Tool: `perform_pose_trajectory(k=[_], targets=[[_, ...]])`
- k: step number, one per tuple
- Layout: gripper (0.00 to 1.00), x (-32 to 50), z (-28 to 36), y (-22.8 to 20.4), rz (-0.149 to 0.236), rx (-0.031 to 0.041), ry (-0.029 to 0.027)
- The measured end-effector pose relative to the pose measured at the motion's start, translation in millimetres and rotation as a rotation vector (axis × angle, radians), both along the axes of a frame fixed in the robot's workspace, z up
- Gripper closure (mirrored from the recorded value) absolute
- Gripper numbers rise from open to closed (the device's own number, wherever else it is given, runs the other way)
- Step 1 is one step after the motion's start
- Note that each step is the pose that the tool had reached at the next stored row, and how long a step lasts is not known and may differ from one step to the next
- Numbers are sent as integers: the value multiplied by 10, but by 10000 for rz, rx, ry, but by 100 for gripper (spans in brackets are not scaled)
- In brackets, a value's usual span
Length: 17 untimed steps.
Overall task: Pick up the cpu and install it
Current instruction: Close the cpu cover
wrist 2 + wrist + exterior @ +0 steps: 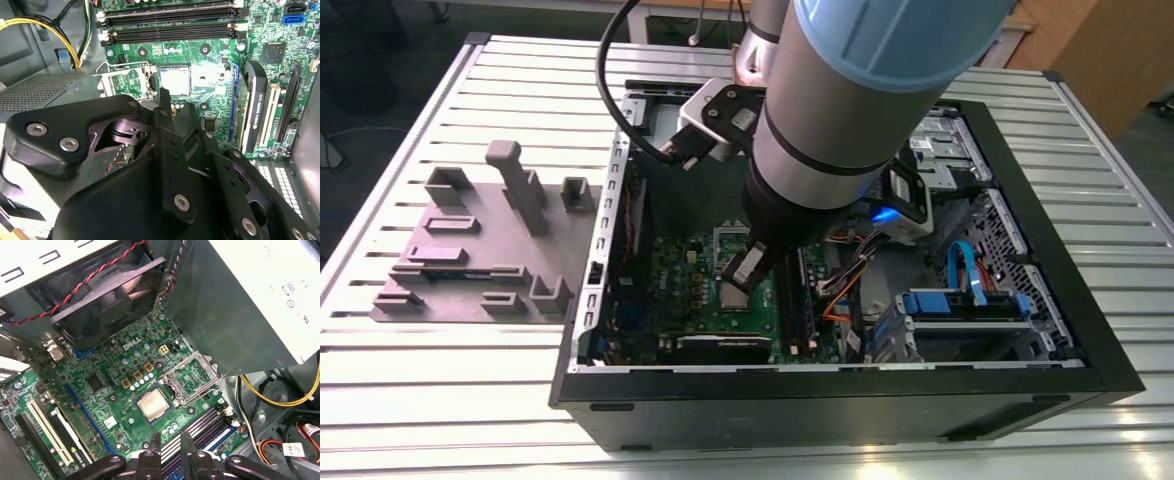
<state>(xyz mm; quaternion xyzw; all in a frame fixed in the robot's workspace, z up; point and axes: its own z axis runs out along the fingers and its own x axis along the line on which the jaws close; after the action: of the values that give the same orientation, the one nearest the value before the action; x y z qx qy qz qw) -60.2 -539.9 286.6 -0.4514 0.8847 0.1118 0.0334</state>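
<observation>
The cpu (153,404) is lying flat in the motherboard's (120,380) socket, its silver top facing up and the hinged socket frame (192,375) standing open just beside it; in the second wrist view the cpu (174,81) is sitting just past the fingertips. It is looking light, stiff and slick-topped — probably fragile underneath — so a hold across two opposite edges seems safest. The gripper (168,440) is hovering above it, fingers slightly apart and holding nothing. All of this is sitting inside the open computer case (1067,300) — on a slatted table (440,400).
</observation>
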Motion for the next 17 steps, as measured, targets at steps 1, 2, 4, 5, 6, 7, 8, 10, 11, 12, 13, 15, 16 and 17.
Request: perform_pose_trajectory(k=[1, 2, 4, 5, 6, 7, 8, 10, 11, 12, 13, 15, 16, 17], targets=[[70, 0, 0, 0, 0, 1, 0], [70, 0, 0, 0, 0, 0, 0], [70, 0, 0, 0, -1, -1, 0], [70, 0, 0, 0, 0, -1, 0], [70, 0, 0, 0, 0, -1, 0], [70, 0, 0, 0, 0, -1, 0], [70, 0, 0, 0, 0, -1, 0], [72, 0, 0, 0, 0, -1, 0], [78, 0, 0, 0, 0, -2, 0], [78, 0, 0, 0, 0, -1, 0], [84, 0, 0, 0, 0, -2, 0], [90, 0, 0, 0, 0, -2, 0], [90, 0, 0, 0, 0, -2, 0], [90, 0, 0, 0, 0, -3, 0]])
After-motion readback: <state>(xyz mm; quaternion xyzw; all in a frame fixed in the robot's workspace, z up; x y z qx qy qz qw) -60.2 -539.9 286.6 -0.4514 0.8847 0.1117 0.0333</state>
